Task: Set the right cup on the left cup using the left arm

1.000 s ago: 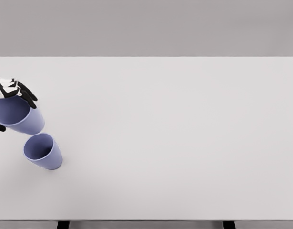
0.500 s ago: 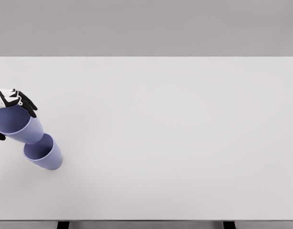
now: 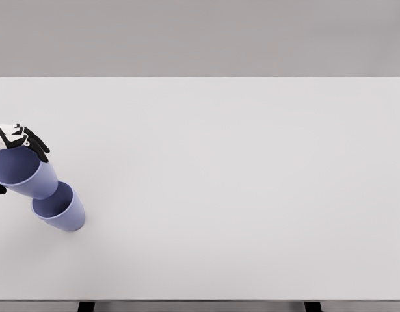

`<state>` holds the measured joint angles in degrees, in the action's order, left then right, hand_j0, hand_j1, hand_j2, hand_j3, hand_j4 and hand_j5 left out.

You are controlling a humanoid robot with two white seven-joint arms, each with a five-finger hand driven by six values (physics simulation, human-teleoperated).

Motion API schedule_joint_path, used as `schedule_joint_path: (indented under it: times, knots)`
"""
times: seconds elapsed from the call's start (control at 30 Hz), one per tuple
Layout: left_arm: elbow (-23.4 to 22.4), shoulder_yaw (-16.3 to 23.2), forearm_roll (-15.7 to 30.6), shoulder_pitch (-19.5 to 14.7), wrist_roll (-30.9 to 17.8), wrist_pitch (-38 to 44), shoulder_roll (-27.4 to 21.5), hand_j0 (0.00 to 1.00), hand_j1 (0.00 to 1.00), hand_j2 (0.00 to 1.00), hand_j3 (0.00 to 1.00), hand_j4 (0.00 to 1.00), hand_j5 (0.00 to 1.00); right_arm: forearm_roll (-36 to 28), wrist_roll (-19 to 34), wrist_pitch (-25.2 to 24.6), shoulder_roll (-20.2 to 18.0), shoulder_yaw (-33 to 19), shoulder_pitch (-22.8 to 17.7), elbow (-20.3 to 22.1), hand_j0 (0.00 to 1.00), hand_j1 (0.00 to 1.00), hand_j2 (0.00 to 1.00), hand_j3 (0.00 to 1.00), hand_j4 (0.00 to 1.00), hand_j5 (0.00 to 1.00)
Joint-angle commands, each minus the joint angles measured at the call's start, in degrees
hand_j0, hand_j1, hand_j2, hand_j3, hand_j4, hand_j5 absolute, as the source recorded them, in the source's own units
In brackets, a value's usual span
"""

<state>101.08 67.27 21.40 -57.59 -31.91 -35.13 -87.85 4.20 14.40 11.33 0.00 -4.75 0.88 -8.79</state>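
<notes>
Head view, the only one: left hand [image 3: 17, 139] sits at the far left edge of the bench [image 3: 239, 182], mostly cropped by the frame. Black fingers [image 3: 37, 146] wrap over the far rim of the held cup [image 3: 24, 174], and a thumb tip shows at its near side. So it is clenched on that cup, not released.

The held cup hangs tilted, mouth facing up and toward the camera, with its base overlapping the mouth of the standing cup [image 3: 58, 208]. That one sits upright on the bench, just down and right of the held one. I can't tell whether the base is already inside the rim or only over it. Right hand is not visible.

My read: this is the insertion step, partly done at best.

How to do it well:
- Level the held cup first. Tilted like this, its base edge could catch the lower rim and tip or slide the standing cup.
- Centre base over mouth, then lower straight down along the standing cup's axis, slowly.
- No sideways push: nothing braces the lower cup.
- Open the fingers only once the upper cup is seated and upright. The far-rim fingers need to clear without dragging the stack.
- Withdraw up and left, away from both cups.
</notes>
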Motion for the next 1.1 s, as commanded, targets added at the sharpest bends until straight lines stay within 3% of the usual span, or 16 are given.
schedule_joint_path:
  times: [0.0, 0.4, 1.07]
  knots:
    - [-0.01, -0.12, 0.4, 0.02, 0.09, 0.13, -0.13, 0.44, 0.44, 0.44, 0.44, 0.44, 0.44, 0.02, 0.02, 0.01, 0.0, -0.08, 0.0, 0.0, 1.0, 1.0, 1.0, 1.0, 1.0, 1.0]
    - [-0.01, -0.74, 0.49, 0.02, 0.09, 0.13, -2.41, 0.44, 0.44, 0.44, 0.44, 0.44, 0.44, 0.02, 0.02, 0.01, 0.0, 0.01, 0.09, 0.0, 1.0, 1.0, 1.0, 1.0, 1.0, 1.0]
    - [0.08, -0.56, 2.07, 2.13, 0.53, 0.13, 0.75, 0.43, 0.43, 0.43, 0.43, 0.43, 0.43, 0.02, 0.02, 0.01, 0.0, 0.01, 0.09, 0.0, 1.0, 1.0, 1.0, 1.0, 1.0, 1.0]
